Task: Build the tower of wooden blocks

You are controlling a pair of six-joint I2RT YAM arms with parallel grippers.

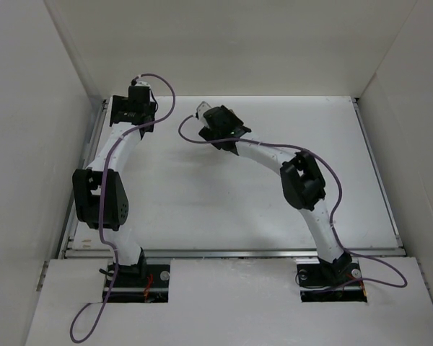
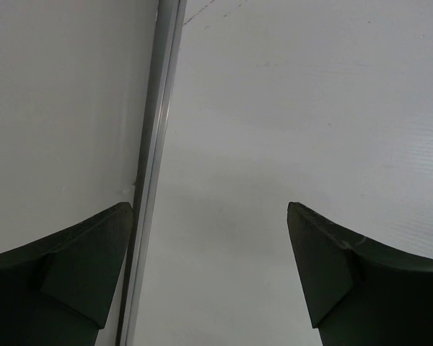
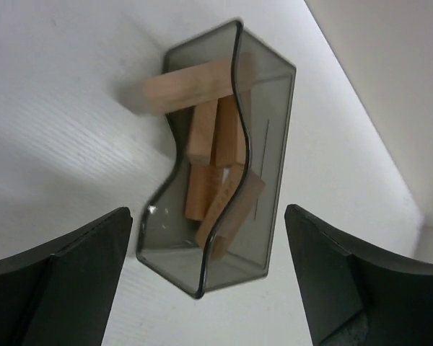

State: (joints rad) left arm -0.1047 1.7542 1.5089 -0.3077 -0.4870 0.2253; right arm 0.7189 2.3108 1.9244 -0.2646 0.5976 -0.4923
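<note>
Hovering my right end effector (image 3: 208, 213), fingers apart, above the grey bin (image 3: 274, 122) on the worktop (image 3: 58, 108); wood blocks (image 3: 202, 140) lie inside the bin. Left end effector (image 2: 209, 209) apart, empty. No tower visible; fetching step. Next: reach into the bin and grip one block.

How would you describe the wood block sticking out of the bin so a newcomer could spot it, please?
Ahead of the right hand sits a dark translucent bin on the white table. At its far end one wood block lies crosswise, jutting past the wavy rim; the other blocks run roughly lengthwise inside.
</note>
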